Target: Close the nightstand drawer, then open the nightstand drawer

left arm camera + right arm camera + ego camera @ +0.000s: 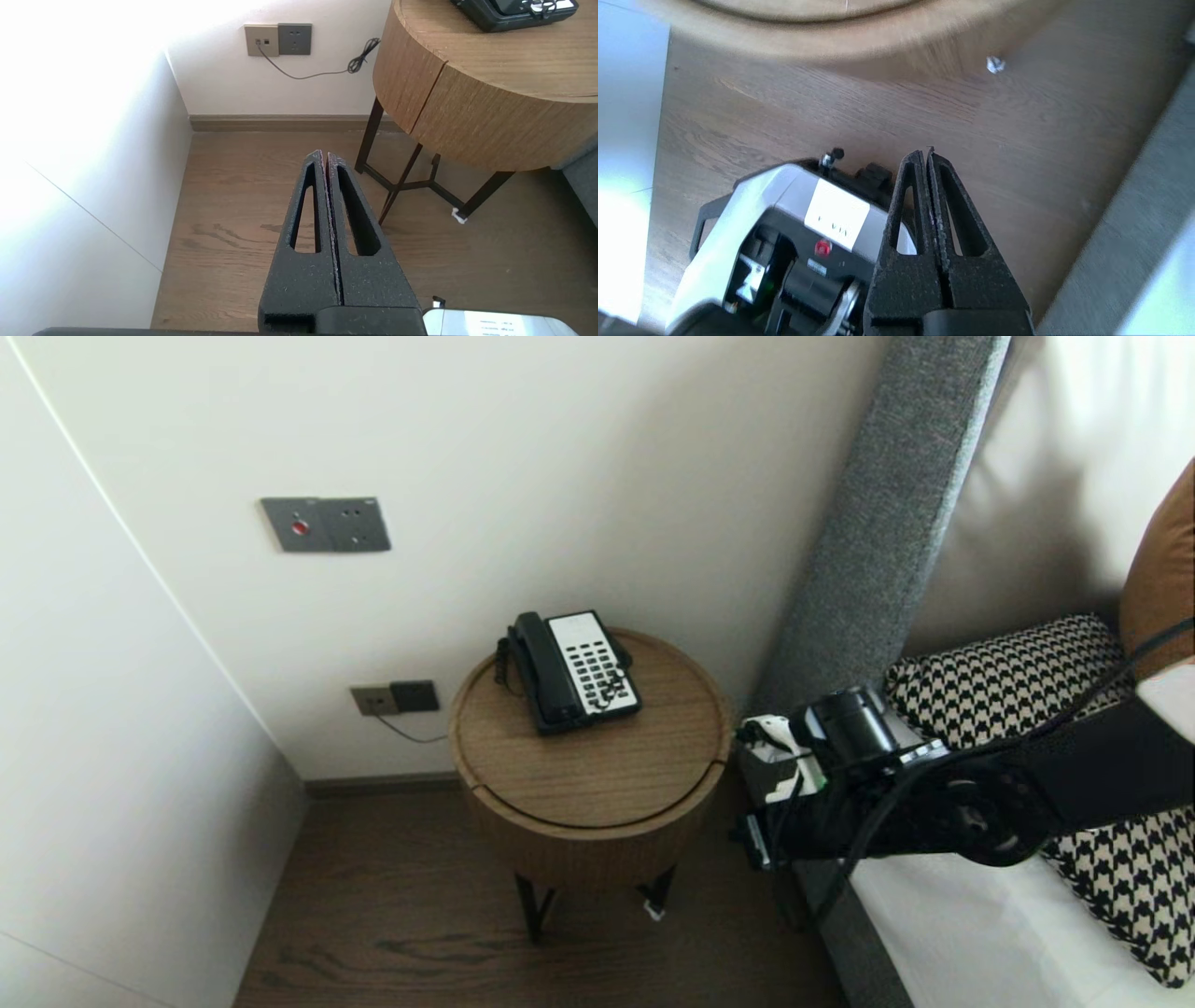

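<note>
In the head view the right arm point(934, 803) reaches in between the bed point(980, 933) and the table point(597, 775); its wrist hides the fingers there, and the left arm is out of that view. The right wrist view shows the right gripper point(926, 154) with both fingers pressed flat together, nothing between them, pointing down at the floor point(1017, 140). The table's rim point(831, 37) is blurred and cut off in that view; the phone is out of it; a silver and black housing point(784, 233) lies just beside the fingers, what it is I cannot tell. The left gripper point(323, 155) hangs parked low over the floor near the wall, closed tight and empty; from there only a near corner of the phone point(514, 11) shows, cut off by the frame.

The phone point(574, 670) lies on the far half of the table top, near the wall; it is well apart from the right fingers, across the table top from them, and higher than the left fingers, beyond them and to their right.

Its long axis runs away from the robot toward the wall, the far end leaning slightly left; the handset lies along its left side, the white keypad on the right.
</note>
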You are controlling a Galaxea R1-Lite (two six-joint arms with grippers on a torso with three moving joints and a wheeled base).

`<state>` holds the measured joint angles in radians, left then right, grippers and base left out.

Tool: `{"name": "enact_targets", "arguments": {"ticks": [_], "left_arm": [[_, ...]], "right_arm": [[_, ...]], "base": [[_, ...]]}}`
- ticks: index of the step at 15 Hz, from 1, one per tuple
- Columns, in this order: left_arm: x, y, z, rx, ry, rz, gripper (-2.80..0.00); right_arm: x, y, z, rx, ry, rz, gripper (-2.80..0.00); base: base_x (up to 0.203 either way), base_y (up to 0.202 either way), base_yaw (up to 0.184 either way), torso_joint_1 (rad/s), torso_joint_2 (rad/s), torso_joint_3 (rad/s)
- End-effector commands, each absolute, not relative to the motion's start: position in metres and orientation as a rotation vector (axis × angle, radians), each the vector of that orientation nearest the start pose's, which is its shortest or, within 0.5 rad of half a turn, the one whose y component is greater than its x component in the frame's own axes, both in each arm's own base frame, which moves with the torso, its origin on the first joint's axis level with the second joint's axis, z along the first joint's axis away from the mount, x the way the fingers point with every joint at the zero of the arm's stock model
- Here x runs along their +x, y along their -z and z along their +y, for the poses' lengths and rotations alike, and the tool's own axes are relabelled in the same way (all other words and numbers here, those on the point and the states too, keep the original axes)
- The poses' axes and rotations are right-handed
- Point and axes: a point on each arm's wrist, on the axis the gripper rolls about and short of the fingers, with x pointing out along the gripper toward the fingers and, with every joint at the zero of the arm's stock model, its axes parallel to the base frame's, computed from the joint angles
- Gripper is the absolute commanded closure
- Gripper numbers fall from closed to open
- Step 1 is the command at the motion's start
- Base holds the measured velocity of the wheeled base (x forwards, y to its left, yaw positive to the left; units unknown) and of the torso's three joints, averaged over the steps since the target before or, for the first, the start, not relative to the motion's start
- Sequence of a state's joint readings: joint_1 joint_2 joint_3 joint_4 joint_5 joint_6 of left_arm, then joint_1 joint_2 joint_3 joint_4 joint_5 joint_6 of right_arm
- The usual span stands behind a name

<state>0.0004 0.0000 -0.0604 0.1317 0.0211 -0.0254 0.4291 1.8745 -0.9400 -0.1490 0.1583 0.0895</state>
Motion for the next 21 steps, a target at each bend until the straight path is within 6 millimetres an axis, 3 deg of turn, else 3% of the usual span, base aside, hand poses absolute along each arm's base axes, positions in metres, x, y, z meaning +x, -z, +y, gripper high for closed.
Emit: {"name": "enact_targets", "arguments": {"ticks": [1, 7, 11, 18, 21], "left_arm": [[-0.028, -0.078, 0.000, -0.025, -0.023, 0.073, 0.00], [-0.028, -0.078, 0.000, -0.025, -0.024, 0.072, 0.00], [-0.028, -0.079, 0.000, -0.025, -0.023, 0.071, 0.00], [-0.028, -0.078, 0.000, -0.025, -0.024, 0.072, 0.00], [-0.028, -0.078, 0.000, -0.025, -0.022, 0.073, 0.00]], "right_arm": [[0.270, -0.153, 0.122, -0.010, -0.515, 0.733, 0.00], [0.208, -0.183, 0.061, -0.004, -0.369, 0.663, 0.00], [0.167, -0.191, 0.025, 0.019, -0.236, 0.667, 0.00], [0.105, -0.189, -0.001, -0.013, -0.062, 0.539, 0.00], [0.079, -0.171, -0.004, 0.000, -0.013, 0.521, 0.00]], "base": [[0.000, 0.000, 0.000, 0.000, 0.00, 0.000], [0.000, 0.000, 0.000, 0.000, 0.00, 0.000], [0.000, 0.000, 0.000, 0.000, 0.00, 0.000], [0.000, 0.000, 0.000, 0.000, 0.00, 0.000], [0.000, 0.000, 0.000, 0.000, 0.00, 0.000]]}}
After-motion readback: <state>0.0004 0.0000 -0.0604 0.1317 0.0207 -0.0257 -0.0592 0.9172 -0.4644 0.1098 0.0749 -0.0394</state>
